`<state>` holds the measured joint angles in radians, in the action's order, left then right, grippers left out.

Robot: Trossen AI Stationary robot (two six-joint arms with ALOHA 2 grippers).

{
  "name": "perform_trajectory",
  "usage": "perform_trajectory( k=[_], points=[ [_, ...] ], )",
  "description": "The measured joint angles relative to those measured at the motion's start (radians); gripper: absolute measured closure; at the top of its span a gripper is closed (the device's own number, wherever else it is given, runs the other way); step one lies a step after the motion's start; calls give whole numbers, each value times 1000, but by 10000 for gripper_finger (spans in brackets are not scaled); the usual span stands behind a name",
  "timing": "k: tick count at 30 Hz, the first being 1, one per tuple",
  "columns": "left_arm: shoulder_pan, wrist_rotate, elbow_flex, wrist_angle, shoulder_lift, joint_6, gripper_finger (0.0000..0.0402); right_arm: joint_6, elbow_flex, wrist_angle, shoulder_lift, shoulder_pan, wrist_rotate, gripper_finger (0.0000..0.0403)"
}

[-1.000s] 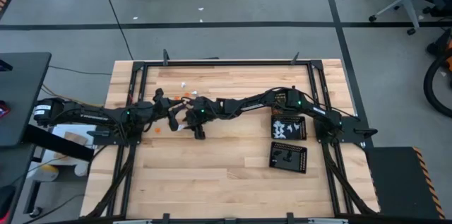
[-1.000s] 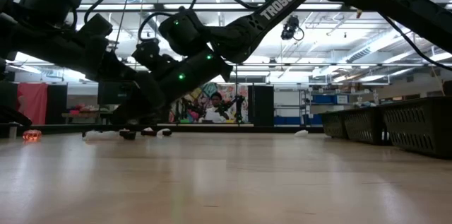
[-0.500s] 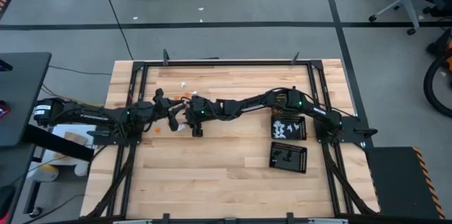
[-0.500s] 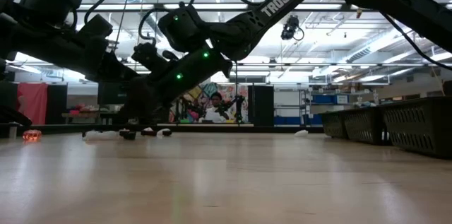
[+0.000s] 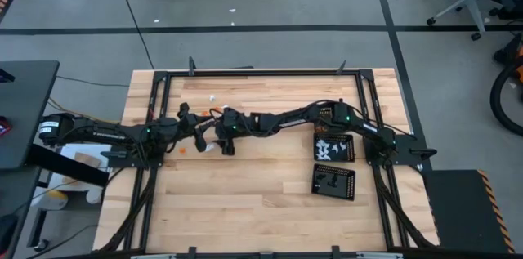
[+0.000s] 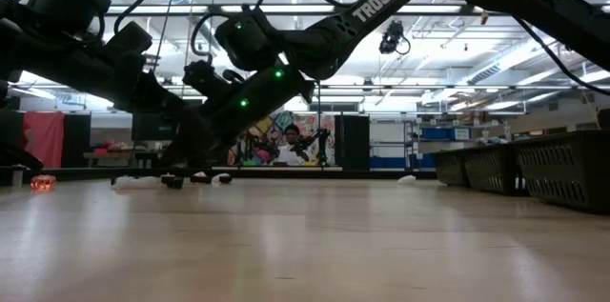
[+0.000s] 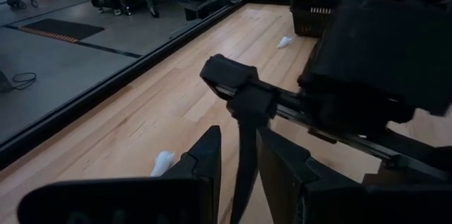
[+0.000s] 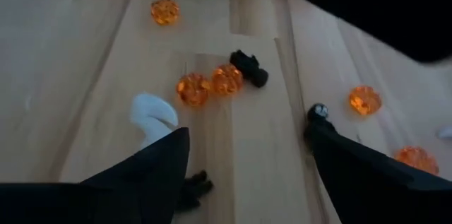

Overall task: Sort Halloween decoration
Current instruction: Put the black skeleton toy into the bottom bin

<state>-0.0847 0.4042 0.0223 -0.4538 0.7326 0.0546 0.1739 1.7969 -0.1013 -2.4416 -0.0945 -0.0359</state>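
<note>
The Halloween decoration lies loose on the wooden table. In the right wrist view it shows as orange pieces [image 8: 194, 90], a white piece [image 8: 154, 114] and black pieces [image 8: 248, 67]. My right gripper [image 8: 247, 128] [image 5: 221, 145] hangs open just above them, left of the table's middle. Its fingers stand wide apart, one beside the white piece. My left gripper [image 7: 239, 136] [image 5: 202, 134] waits close by on the left, fingers a narrow gap apart and nothing held. The right arm's finger [image 7: 240, 153] shows beyond that gap.
Three black perforated trays stand at the table's right. The middle one [image 5: 333, 148] holds white pieces and the nearest one [image 5: 333, 182] black ones. Stray pieces lie apart: a white one [image 5: 212, 97] toward the far edge, an orange one [image 5: 181, 149] near the left arm.
My right gripper's hand has turned a little toward the table's left edge while staying over the same pieces. The pieces have not moved.
</note>
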Motion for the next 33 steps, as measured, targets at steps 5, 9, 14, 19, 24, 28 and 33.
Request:
perform_trajectory(
  k=[5, 9, 14, 19, 24, 28, 33],
  points=[
    [0, 0, 0, 0, 0, 2, 324, -26, -40, -14, 0, -19, 60, 106],
    [0, 0, 0, -2, 0, 2, 324, -1, -111, -136, 0, -18, 117, 116],
    [0, 0, 0, -7, 0, 2, 324, 66, -191, -289, 1, -5, 140, 130],
    [-1, 0, 0, -6, 0, 2, 324, 65, -224, -338, 1, -5, 183, 154],
    [-1, 0, 0, -6, 0, 3, 324, 75, -232, -309, -2, -4, 279, 195],
    [-2, 1, 0, -6, 0, 3, 324, 123, -232, -297, -2, 6, 340, 234],
    [-2, 1, 0, -6, 0, 3, 324, 142, -232, -294, -2, 14, 334, 275]
  ],
)
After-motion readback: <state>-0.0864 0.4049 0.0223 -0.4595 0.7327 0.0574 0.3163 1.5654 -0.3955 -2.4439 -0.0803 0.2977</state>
